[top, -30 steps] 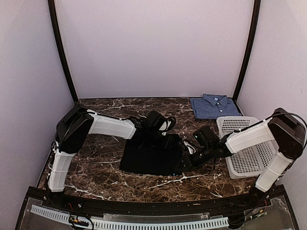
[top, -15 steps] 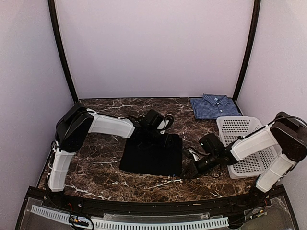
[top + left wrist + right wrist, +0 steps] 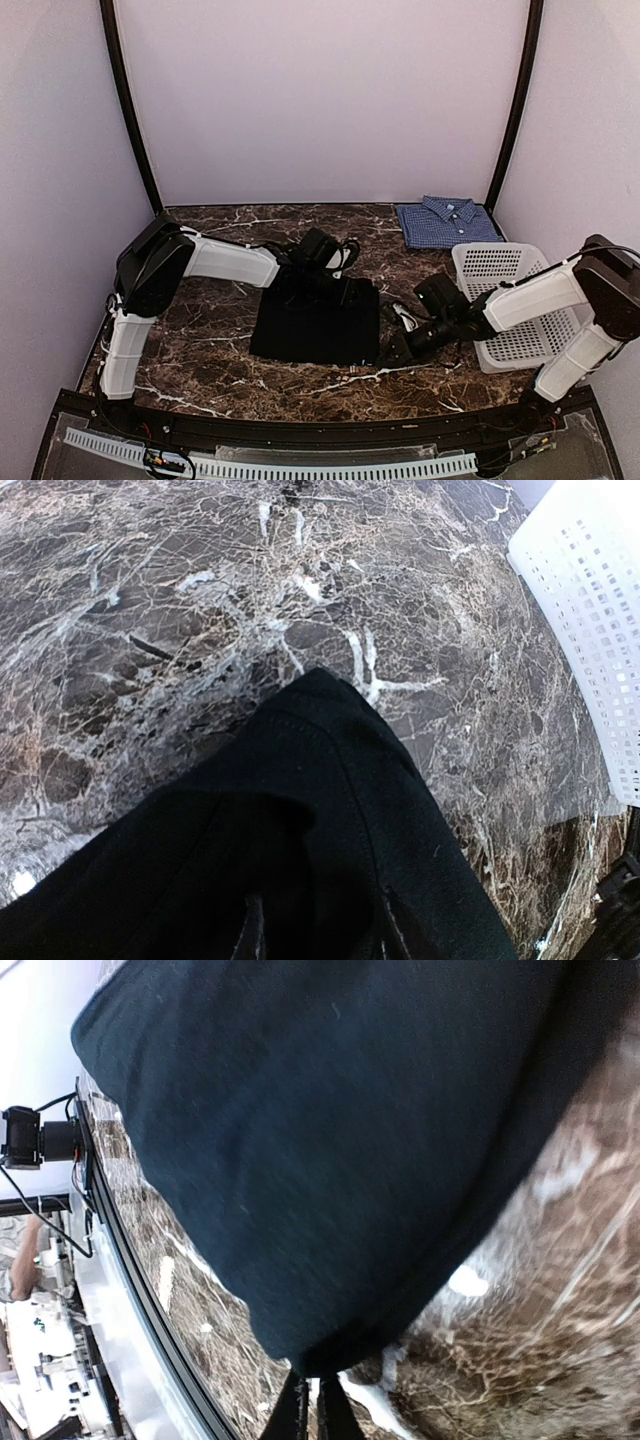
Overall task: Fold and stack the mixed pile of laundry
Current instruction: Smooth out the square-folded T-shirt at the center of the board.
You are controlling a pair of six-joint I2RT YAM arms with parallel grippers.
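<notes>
Black garment lies centre of the desk, folded to a rectangle, not yet stacked. Right hand pinched on its near right corner. Left hand at far edge, cloth between its jaws; cannot tell if clamped. Checked shirt folded, far right corner. Basket nearby looks empty.

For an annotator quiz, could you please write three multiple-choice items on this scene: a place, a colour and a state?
1. Where on the table does the checked shirt lie? A near left corner; B far right corner; C centre.
2. What colour is the basket? A white; B blue; C black.
3. What is the right gripper doing? A open in the air; B shut on the black garment's near corner; C shut on the basket's rim.
Key: B, folded beyond the basket; A, its perforated walls are white; B, the wrist view shows it pinching that corner.
</notes>
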